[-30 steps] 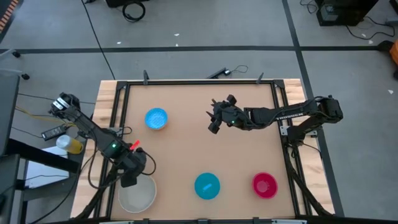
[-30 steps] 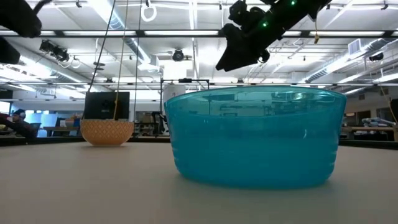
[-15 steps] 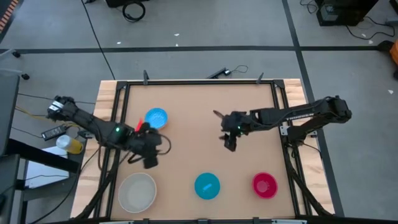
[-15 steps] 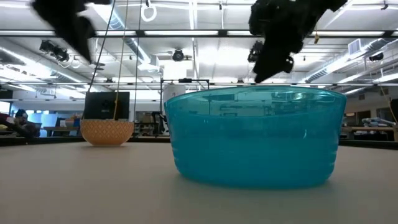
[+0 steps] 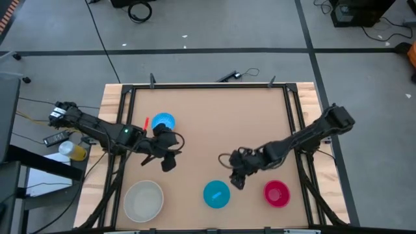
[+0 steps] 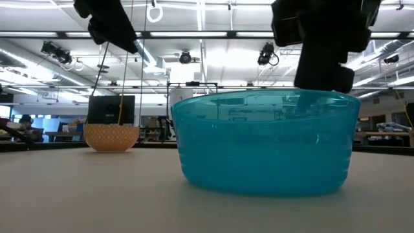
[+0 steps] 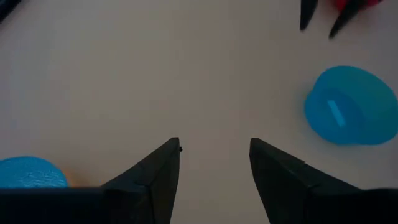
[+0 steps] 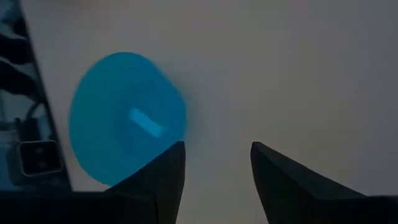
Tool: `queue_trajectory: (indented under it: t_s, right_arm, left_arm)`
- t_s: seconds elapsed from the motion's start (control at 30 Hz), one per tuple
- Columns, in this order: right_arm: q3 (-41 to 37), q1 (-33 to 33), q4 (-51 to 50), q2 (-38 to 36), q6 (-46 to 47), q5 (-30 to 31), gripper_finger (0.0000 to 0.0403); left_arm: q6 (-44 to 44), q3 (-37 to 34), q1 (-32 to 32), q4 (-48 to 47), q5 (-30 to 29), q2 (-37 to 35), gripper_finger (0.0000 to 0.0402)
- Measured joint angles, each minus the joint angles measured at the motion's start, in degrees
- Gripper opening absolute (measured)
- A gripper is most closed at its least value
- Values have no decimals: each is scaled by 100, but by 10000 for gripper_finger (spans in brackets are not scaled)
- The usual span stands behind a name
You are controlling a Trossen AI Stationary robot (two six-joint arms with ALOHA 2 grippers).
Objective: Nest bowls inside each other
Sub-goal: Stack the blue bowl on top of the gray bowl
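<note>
Four bowls stand on their bases on the tan table: a white-grey bowl (image 5: 143, 200) near left, a teal bowl (image 5: 216, 194) near middle, a magenta bowl (image 5: 277, 194) near right, and a light blue bowl (image 5: 163, 122) farther left. My right gripper (image 5: 238, 181) hangs open just beyond the teal bowl (image 8: 124, 118), toward its right side, fingers slanting down. My left gripper (image 5: 168, 162) hangs open over bare table between the light blue bowl (image 7: 31, 173) and the white-grey one, touching nothing. The teal bowl (image 7: 351, 106) also shows in the left wrist view.
A black frame (image 5: 208, 85) with wooden rails borders the table. Bare tabletop (image 5: 214, 123) stretches across the far half and the middle. In the low view, a tan patterned bowl (image 6: 111, 136) shows far off behind the teal bowl (image 6: 265, 142).
My left gripper has left the spot above the white-grey bowl, going up, toward the far edge and rightward, and has turned. My right gripper has swung from the far middle toward the near edge and down, rolling, to beside the teal bowl. No bowl has moved.
</note>
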Motion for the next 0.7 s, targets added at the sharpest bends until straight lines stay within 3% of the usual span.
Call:
queue_trajectory:
  t_s: [0.3,0.43,0.7]
  right_arm:
    - [27,269,1044,864,670,299,189]
    - [521,463,692,1229,700,497,189]
    - [1756,580,-1059,1793,625,893,189]
  left_arm:
    - [-409,-2,-624,-33,-456,0,196]
    - [-538,-2,-926,-37,-665,0,196]
    - [-916,-4,-1427,-169,-802,-2,196]
